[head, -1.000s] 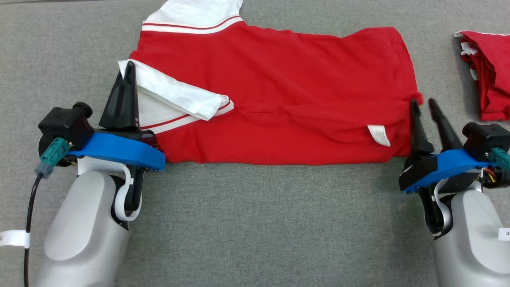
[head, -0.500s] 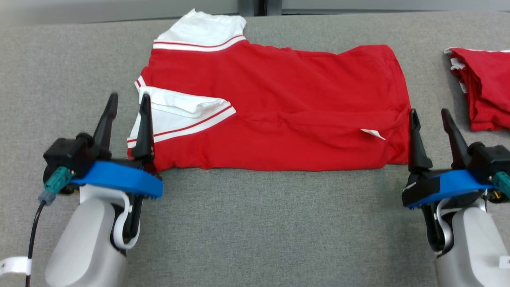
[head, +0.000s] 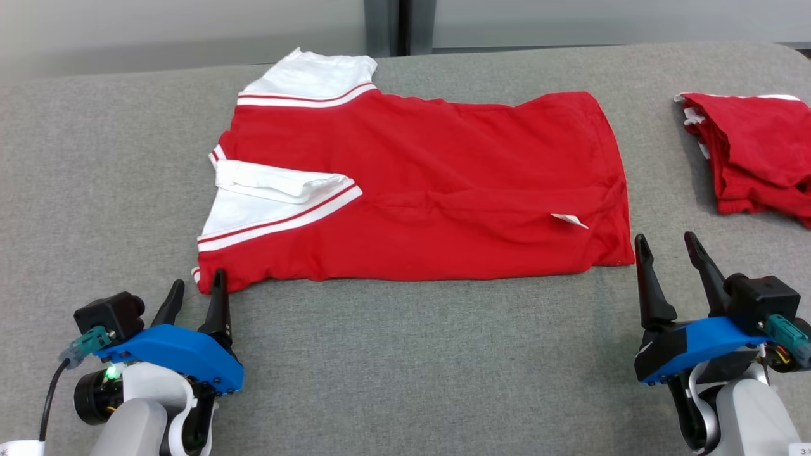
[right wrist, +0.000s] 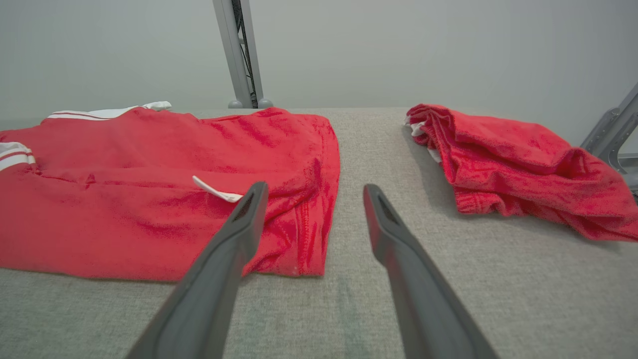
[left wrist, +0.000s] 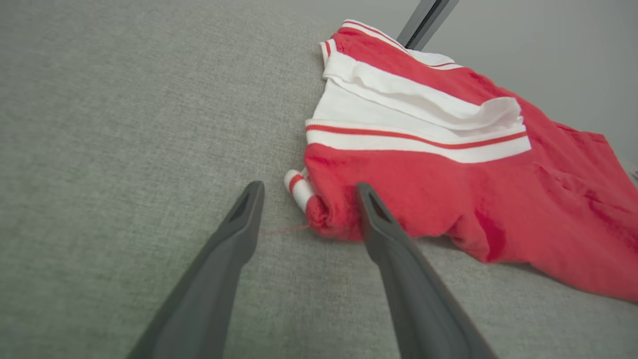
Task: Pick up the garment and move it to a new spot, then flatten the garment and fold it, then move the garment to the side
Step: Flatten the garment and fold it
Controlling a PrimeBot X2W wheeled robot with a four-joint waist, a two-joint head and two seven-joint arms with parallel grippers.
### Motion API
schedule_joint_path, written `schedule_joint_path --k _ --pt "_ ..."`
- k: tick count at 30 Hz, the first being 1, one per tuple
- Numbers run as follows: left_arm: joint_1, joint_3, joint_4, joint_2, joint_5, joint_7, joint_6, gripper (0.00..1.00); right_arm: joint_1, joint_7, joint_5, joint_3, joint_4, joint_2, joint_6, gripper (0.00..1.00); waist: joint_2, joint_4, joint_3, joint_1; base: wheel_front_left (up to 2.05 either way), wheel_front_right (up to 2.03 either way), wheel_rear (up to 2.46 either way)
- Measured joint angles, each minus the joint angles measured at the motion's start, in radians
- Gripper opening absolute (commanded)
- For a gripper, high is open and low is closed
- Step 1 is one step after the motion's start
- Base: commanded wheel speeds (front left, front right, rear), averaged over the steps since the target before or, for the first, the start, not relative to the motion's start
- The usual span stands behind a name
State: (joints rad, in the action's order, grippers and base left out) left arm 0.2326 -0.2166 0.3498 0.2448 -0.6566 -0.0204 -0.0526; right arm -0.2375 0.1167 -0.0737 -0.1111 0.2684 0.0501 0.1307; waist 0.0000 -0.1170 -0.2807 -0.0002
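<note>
The folded red garment [head: 431,190] lies on the grey table [head: 405,354]. My left claw [head: 199,278] is open and empty at its near corner. My right claw [head: 664,236] is open too, just beside its hem.

A crumpled red cloth pile [head: 754,152] lies at the upper right of the head view on a grey fabric tabletop [head: 405,354]. A dark upright post [head: 386,28] stands at top centre against a pale wall [head: 190,31].

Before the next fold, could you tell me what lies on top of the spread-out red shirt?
A white, red-striped flap is folded over the red shirt at its left end; a white label lies near its right end. Layers beneath are covered.
</note>
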Motion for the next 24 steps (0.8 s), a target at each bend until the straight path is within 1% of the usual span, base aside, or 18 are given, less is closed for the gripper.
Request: schedule_joint_path --k 3,4,5,6,7,8,14,20,21,22,23,24 --pt "0.0 0.005 0.004 0.004 -0.007 -0.009 0.0 1.0 0.001 -0.013 -0.011 0.001 0.006 0.0 0.0 1.0 0.0 -0.011 -0.011 0.0 0.0 0.0 0.0" --pt "0.001 0.005 0.005 -0.001 -0.015 -0.013 0.007 0.52 0.0 -0.026 -0.016 0.002 0.02 0.0 0.0 1.0 0.0 -0.016 -0.02 0.0 0.0 0.0 0.0" --pt "0.004 0.005 0.007 -0.003 -0.019 -0.012 0.009 0.34 -0.003 -0.029 -0.019 0.002 0.03 0.0 0.0 1.0 0.0 -0.018 -0.024 0.0 0.0 0.0 0.0" --pt "0.01 0.004 0.008 -0.003 -0.02 -0.007 0.01 0.34 -0.007 -0.033 -0.026 0.001 0.038 0.0 0.0 1.0 0.0 -0.019 -0.028 0.0 0.0 0.0 0.0" --pt "0.016 0.004 0.009 -0.003 -0.019 0.001 0.012 0.15 -0.011 -0.034 -0.028 0.002 0.049 0.0 0.0 1.0 0.0 -0.019 -0.031 0.0 0.0 0.0 0.0" --pt "0.02 0.004 0.011 -0.004 -0.015 0.013 0.014 0.0 -0.019 -0.035 -0.033 0.003 0.062 0.0 0.0 1.0 0.0 -0.02 -0.034 0.0001 0.0 0.0 0.0" --pt "0.043 -0.004 0.02 -0.006 0.003 0.064 0.022 0.0 -0.098 -0.041 -0.061 0.023 0.161 0.0 0.0 1.0 0.0 -0.011 -0.05 0.0001 0.0 0.0 0.0" --pt "0.057 -0.016 0.026 -0.014 0.007 0.09 0.032 0.0 -0.156 -0.089 -0.026 0.013 0.297 0.0 0.0 1.0 0.0 0.013 -0.054 0.0001 0.0 0.0 0.0" --pt "0.057 -0.017 0.026 -0.015 0.007 0.096 0.034 0.0 -0.167 -0.089 -0.025 0.008 0.31 0.0 0.0 0.49 0.0 0.016 -0.054 0.0001 0.0 0.0 0.0" --pt "0.057 -0.018 0.026 -0.016 0.008 0.103 0.036 0.0 -0.175 -0.087 -0.024 0.005 0.321 0.0 0.0 0.37 0.0 0.019 -0.053 0.0001 0.0 0.0 0.0" --pt "0.057 -0.019 0.025 -0.016 0.01 0.11 0.037 0.0 -0.179 -0.083 -0.024 0.002 0.33 0.0 0.0 0.09 0.0 0.02 -0.051 0.0001 0.0 0.0 0.0" --pt "0.057 -0.019 0.023 -0.016 0.013 0.119 0.039 0.0 -0.183 -0.079 -0.026 0.001 0.337 0.0 0.0 0.0 0.0 0.021 -0.049 0.0001 0.0 0.0 0.0"
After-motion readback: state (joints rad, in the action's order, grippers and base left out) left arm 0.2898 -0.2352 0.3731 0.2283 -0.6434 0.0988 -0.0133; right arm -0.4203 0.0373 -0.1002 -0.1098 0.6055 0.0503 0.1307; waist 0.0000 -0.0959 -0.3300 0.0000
